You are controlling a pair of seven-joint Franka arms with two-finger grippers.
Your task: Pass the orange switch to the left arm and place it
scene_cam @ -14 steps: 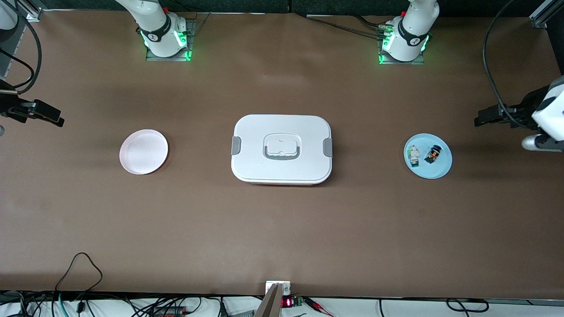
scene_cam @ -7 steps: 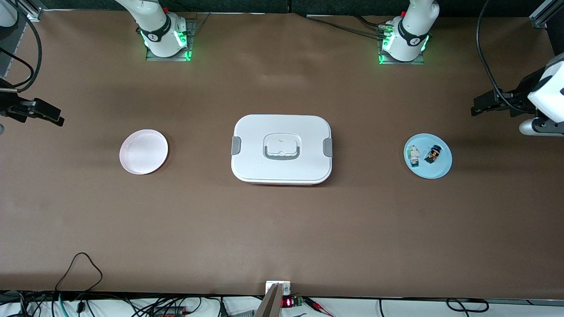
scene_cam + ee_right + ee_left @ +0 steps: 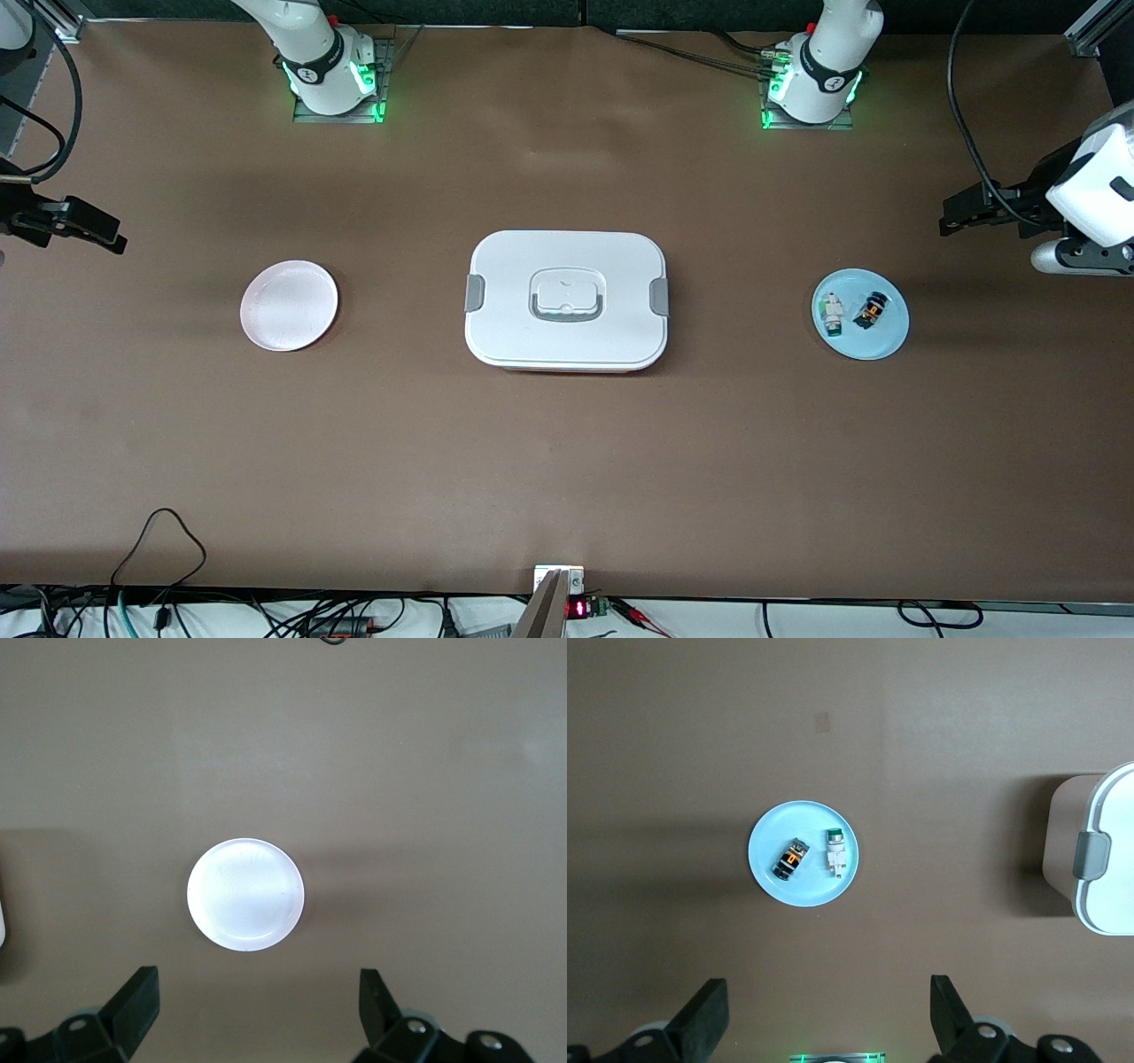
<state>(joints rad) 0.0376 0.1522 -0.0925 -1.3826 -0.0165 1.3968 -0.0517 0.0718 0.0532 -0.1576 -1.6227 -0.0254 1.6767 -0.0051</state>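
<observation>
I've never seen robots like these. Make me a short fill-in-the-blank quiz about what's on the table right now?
1. The orange switch lies on the ____ plate.
2. The pink plate holds ____.
3. Between the two plates stands the white ____.
4. Both the left pincer and the right pincer are ____.

Missing words: blue; nothing; box; open

Orange switch – tiny black cylinder with orange band, lying on its side on the blue plate toward the left arm's end of the tabletop, just beside a white-and-green switch, not touching it. Box – large white rounded container, lid on, grey side clips, grey-rimmed handle recess, mid-tabletop, well apart from the plate
</observation>
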